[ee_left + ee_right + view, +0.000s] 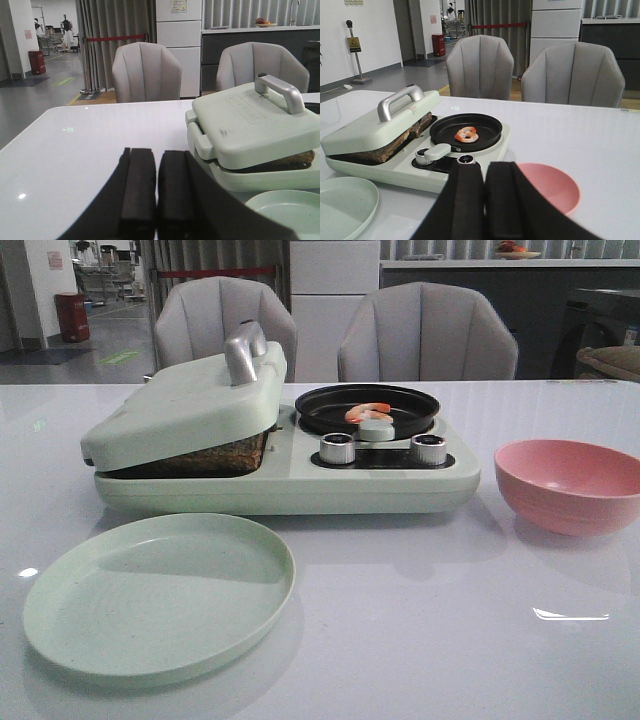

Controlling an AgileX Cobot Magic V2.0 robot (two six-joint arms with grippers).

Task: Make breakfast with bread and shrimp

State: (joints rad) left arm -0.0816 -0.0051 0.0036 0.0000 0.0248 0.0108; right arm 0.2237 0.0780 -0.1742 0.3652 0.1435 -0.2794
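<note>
The bread (205,456) lies in the press of the pale green breakfast maker (280,480), under its half-lowered lid (180,405); only the brown crust edge shows, also in the right wrist view (390,145) and the left wrist view (292,161). The shrimp (368,411) lies curled in the black round pan (367,408); it also shows in the right wrist view (467,134). My left gripper (157,190) is shut and empty, left of the maker. My right gripper (485,200) is shut and empty, in front of the maker's knobs. Neither gripper shows in the front view.
A pale green plate (160,595) lies in front of the maker's left half. A pink bowl (570,483) stands to the maker's right. Two silver knobs (338,447) sit on the maker's front. Two grey chairs (425,335) stand behind the table.
</note>
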